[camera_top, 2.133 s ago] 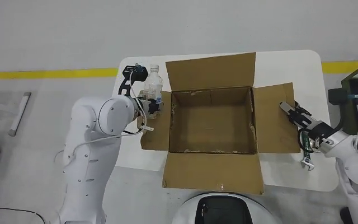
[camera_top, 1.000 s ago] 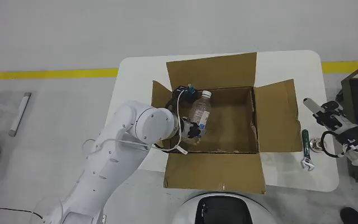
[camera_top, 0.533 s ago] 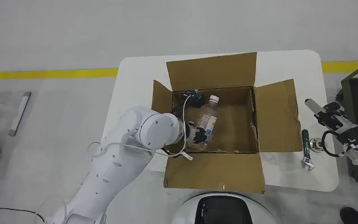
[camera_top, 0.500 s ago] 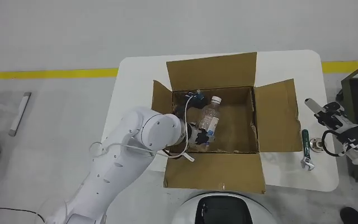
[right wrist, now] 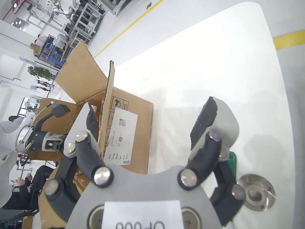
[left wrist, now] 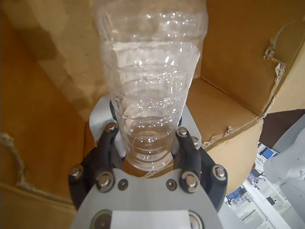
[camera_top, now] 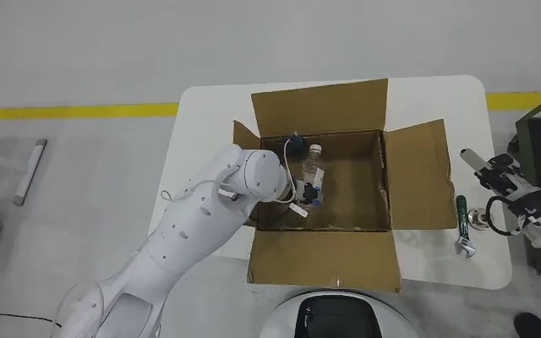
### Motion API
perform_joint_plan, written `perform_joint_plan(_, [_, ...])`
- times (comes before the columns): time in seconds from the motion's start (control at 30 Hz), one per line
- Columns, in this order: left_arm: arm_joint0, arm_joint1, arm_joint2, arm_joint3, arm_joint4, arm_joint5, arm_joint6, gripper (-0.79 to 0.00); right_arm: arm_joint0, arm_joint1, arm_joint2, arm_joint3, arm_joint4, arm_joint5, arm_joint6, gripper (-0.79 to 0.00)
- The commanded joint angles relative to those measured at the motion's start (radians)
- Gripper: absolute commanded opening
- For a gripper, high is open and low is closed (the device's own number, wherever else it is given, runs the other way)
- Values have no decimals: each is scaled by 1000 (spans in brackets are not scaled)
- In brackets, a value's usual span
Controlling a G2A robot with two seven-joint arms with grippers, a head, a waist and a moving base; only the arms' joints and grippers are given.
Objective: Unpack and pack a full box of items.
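Gripping the clear plastic bottle [left wrist: 150, 67] near its base, the left hand [left wrist: 146, 125] holds it inside the open cardboard box [camera_top: 325, 253], a little left of the box's middle, cap end away from the wrist. This hold looks meant for setting it down on the bare box floor. Farther off, at the right edge of the bench [camera_top: 211, 110], the right hand [right wrist: 149, 117] hangs with fingers spread and nothing between them, near a green-handled wrench [camera_top: 461, 226] that is probably waiting to be packed.

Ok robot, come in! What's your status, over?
Left gripper shut on bottle, inside box. Right gripper open, over table outside box's flap. Wrench on table beside right gripper, not in bottle's path.
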Motion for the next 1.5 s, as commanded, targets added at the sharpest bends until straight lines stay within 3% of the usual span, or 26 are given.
perform_joint_plan(0.0, [-24, 1, 38, 27, -30, 22, 22, -785, -2, 0, -1, 0, 2, -2, -1, 0])
perform_joint_plan(0.23, [-94, 14, 156, 63, -140, 79, 79, -785, -12, 1, -6, 1, 5, -7, -12, 0])
perform_joint_plan(0.27, [-104, 16, 170, 65, -160, 86, 86, -702, -13, 1, -7, 2, 6, -7, -13, 0])
perform_joint_plan(0.33, [-124, 22, 195, 66, -195, 101, 101, 0, -15, 1, -9, 2, 7, -7, -14, 0])
perform_joint_plan(0.67, [-206, 60, 293, 3, -288, 154, 154, 0, -45, 5, 11, -6, -42, 27, 3, 0])
perform_joint_plan(0.87, [-245, 93, 281, -104, -260, 164, 165, 0, -76, 16, 45, -35, -180, 115, 124, 0])
perform_joint_plan(1.07, [-236, 154, 156, -276, -195, 145, 224, 0, -66, 40, 42, -80, -379, 147, 358, 0])
perform_joint_plan(1.27, [-188, 228, -8, -404, -142, 161, 237, 0, -23, 59, -54, -89, -598, 100, 516, 0])
perform_joint_plan(1.47, [-124, 287, -157, -488, -76, 170, 241, 0, 34, 66, -157, -60, -687, 87, 613, 0])
